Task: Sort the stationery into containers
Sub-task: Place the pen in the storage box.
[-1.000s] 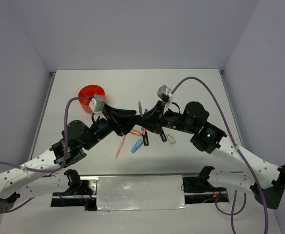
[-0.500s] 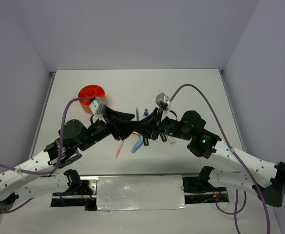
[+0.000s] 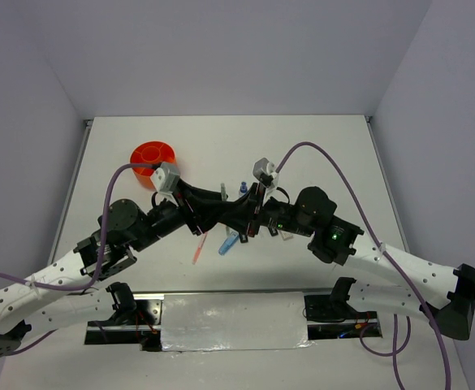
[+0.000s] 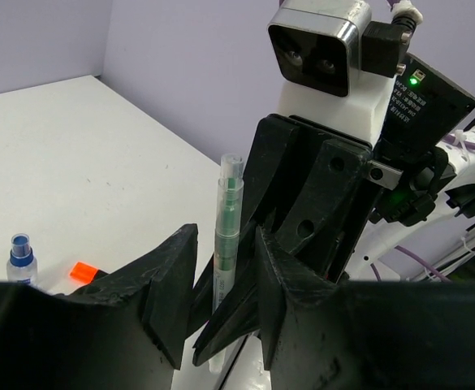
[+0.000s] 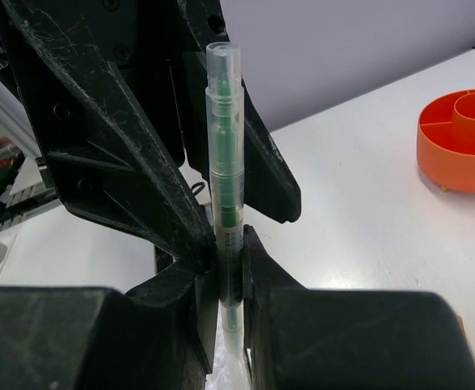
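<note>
Pen (image 5: pixel 223 154), clear barrel, green core, held upright.
Right gripper (image 5: pixel 225 272) pinches its lower end; left gripper (image 4: pixel 223 244) jaws spread either side, gaps visible.

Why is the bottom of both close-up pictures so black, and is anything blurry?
Right wrist view: the black fingers of the right hand crowd the lens, dark and nearly featureless; the clear pen is sharp. Left wrist view: the left hand does likewise. Top view: even, soft light, faint shadows on the table.

Cup (image 3: pixel 142 173) left of bottle (image 3: pixel 243 187) — farther back
</note>
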